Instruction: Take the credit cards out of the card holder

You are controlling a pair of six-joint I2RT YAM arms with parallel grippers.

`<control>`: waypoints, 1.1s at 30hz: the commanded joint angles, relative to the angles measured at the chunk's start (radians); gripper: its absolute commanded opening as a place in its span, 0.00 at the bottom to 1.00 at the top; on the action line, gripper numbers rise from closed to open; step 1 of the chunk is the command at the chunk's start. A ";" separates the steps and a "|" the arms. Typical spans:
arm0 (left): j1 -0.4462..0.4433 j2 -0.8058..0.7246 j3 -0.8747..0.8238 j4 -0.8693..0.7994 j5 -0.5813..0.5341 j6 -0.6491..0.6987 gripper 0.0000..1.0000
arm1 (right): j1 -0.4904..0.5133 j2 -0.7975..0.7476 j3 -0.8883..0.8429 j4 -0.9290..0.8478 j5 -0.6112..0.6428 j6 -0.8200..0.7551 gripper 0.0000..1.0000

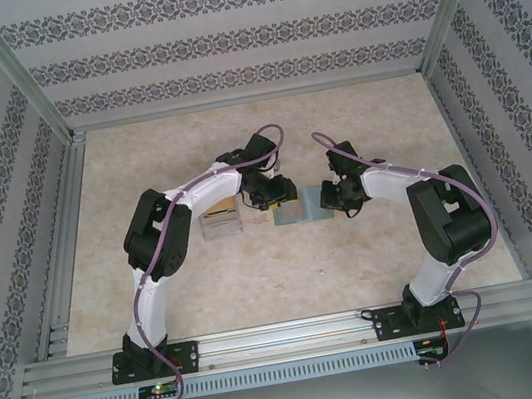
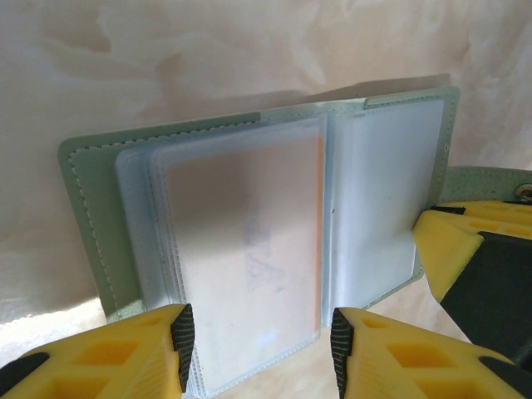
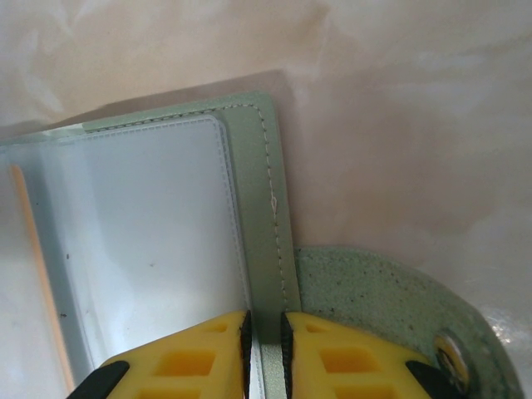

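On the left, the table [image 1: 117,284] has lots of bare room out to its edge. Next comes a clear box [image 1: 221,225], just beside the left gripper [image 1: 274,196]. The card holder [image 1: 298,212] lies open near the middle of the table, between the two grippers. In the left wrist view, the left gripper's jaws are apart, one on each side of the bottom edge of a clear sleeve [image 2: 249,366]. A credit card [image 2: 241,249] with an orange edge sits inside that sleeve. The right gripper [image 3: 264,353] is slightly open at the card holder's green right edge. A round flap [image 3: 374,307] lies flat just right of it. More bare table reaches on to the right.
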 commanded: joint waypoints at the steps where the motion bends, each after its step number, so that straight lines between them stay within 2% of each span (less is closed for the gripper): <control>1: -0.018 0.027 0.024 -0.020 0.008 0.025 0.49 | 0.023 0.052 -0.004 -0.003 -0.034 0.015 0.21; 16: -0.018 0.067 0.018 -0.026 0.029 0.015 0.49 | 0.026 0.056 -0.001 -0.003 -0.038 0.018 0.21; 25: -0.018 0.067 -0.017 0.120 0.164 -0.057 0.52 | 0.035 0.060 0.005 -0.003 -0.043 0.020 0.21; 33: -0.021 0.065 -0.017 0.120 0.170 -0.057 0.54 | 0.039 0.054 -0.002 -0.001 -0.044 0.021 0.21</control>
